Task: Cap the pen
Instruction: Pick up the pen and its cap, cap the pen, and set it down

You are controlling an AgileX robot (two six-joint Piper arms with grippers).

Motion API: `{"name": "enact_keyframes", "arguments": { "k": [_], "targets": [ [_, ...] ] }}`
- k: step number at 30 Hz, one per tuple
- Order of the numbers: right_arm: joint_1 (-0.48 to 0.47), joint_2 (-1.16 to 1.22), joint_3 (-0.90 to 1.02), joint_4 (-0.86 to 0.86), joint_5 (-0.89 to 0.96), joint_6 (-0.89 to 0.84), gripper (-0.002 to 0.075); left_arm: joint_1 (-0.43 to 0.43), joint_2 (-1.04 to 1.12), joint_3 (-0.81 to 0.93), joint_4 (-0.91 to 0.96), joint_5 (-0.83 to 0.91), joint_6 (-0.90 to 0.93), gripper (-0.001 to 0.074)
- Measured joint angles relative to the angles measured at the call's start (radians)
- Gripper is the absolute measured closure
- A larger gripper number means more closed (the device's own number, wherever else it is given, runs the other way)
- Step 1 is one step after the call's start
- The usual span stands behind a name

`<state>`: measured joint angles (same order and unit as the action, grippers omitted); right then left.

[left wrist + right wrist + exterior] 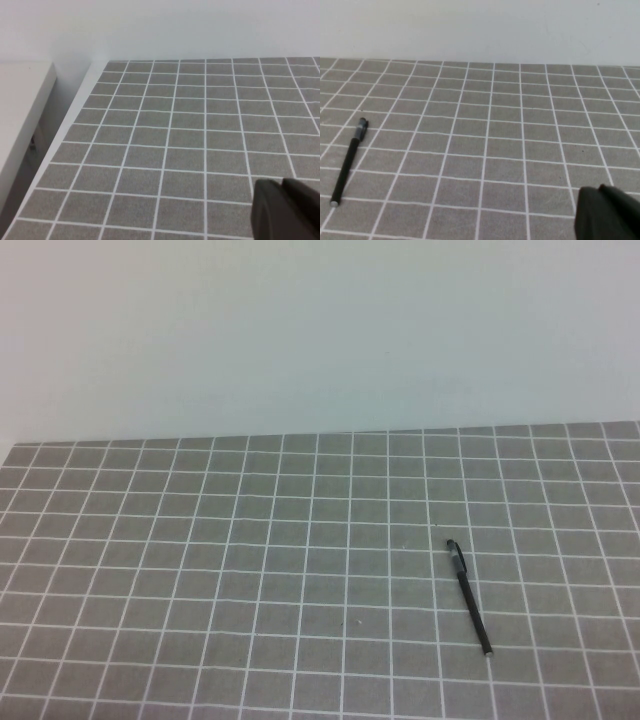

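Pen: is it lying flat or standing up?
Flat: the pen lies full-length on the table's right side. Left hand and right hand hover nearer the robot.

Soft, even light fell across the grey gridded desk (250,570), shadows faint, pale wall (320,330) washed flat, high view slightly hazy, left gripper (286,210) and right gripper (607,212) showed as dark blurred masses close to their lenses, desk beyond the jaws in focus.

Grey tiled tabletop (250,590) (white grid lines), pale wall (320,330)
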<state>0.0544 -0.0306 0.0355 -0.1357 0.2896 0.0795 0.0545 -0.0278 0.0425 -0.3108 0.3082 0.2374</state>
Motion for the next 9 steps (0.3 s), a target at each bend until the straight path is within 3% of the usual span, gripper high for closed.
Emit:
{"name": "enact_keyframes", "arguments": {
  "k": [9],
  "targets": [
    [0.0,0.004,0.0,0.0,0.0,0.0,0.0729,0.0,-0.002,0.0,0.0,0.0,0.0,0.0735]
  ]
}}
